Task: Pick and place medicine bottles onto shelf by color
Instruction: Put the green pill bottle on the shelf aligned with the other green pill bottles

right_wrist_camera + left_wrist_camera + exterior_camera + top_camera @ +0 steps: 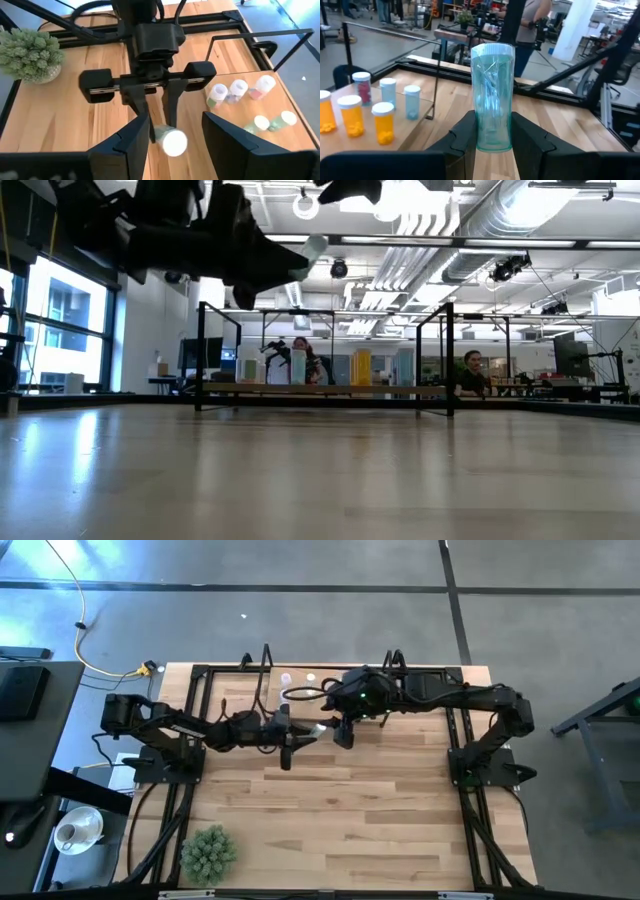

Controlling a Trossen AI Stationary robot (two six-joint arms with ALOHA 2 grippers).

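Clearly, the left gripper (156,117) holds a teal-green bottle (493,97) clamped between its jaws, white cap (174,141) pointing outward, raised above the table (340,810). Facing it, the right gripper (344,732) has its jaws parted around nothing, the bottle just ahead of them. More bottles (370,112) stand on the shelf (250,700) beyond.

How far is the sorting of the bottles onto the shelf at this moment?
Mostly done, it seems: several bottles already stand on the shelf, orange ones together, pale blue ones beside them. In hand: the left gripper holds a teal bottle above the table, with the right gripper open near it. Left: placing that bottle. No loose bottles show.
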